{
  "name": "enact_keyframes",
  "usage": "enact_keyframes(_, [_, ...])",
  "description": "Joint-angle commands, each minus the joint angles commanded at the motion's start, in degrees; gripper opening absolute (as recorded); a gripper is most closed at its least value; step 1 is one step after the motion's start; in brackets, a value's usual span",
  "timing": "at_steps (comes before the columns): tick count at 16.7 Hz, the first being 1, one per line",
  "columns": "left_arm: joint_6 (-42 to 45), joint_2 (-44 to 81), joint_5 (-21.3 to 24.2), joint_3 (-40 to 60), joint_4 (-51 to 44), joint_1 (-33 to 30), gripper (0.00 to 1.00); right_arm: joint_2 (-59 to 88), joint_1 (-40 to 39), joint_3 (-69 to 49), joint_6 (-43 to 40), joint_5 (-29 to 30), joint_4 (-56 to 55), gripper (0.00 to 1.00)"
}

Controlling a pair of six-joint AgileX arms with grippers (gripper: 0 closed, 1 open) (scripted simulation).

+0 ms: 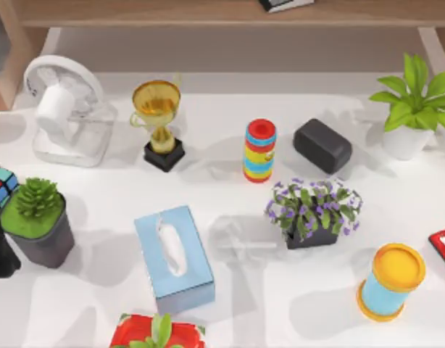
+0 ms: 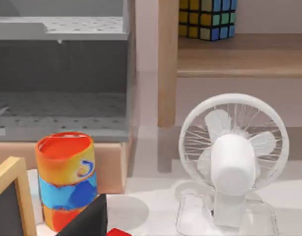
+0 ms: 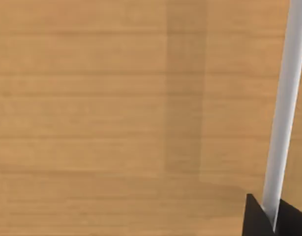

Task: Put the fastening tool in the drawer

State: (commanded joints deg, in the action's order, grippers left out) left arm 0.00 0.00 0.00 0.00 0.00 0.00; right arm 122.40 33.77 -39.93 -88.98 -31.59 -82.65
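Observation:
The fastening tool [image 1: 444, 248] is a small glossy red piece with black trim, lying at the table's far right edge and cut off by the top view's border. No gripper is near it. A grey perforated drawer unit [image 2: 60, 73] stands open in the left wrist view, behind a striped orange and blue cylinder [image 2: 66, 179]. A black wedge of my left gripper [image 2: 87, 220] shows low in that view, beside a red sliver I cannot identify. A black tip of my right gripper [image 3: 276, 219] shows against a wooden panel [image 3: 116, 118] and a white bar [image 3: 286, 108].
Close to the tool stand a blue can with a yellow lid [image 1: 391, 281] and a purple-flower planter [image 1: 313, 212]. A tissue box [image 1: 173, 257], striped cylinder [image 1: 259, 149], black box [image 1: 322, 145], trophy [image 1: 159, 123], fan [image 1: 67, 109] and potted plants crowd the table.

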Motion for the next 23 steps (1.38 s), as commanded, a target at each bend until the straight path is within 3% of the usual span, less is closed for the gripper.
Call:
enact_keyframes(8, [0.00,0.00,0.00,0.00,0.00,0.00,1.00,-4.14,6.63,11.85,0.08,-6.76,-7.62,0.00])
enact_keyframes(12, [0.00,0.00,0.00,0.00,0.00,0.00,1.00,-4.30,6.84,12.20,0.08,-7.03,-7.91,0.00])
enact_keyframes(23, [0.00,0.00,0.00,0.00,0.00,0.00,1.00,-4.30,6.84,12.20,0.08,-7.03,-7.91,0.83])
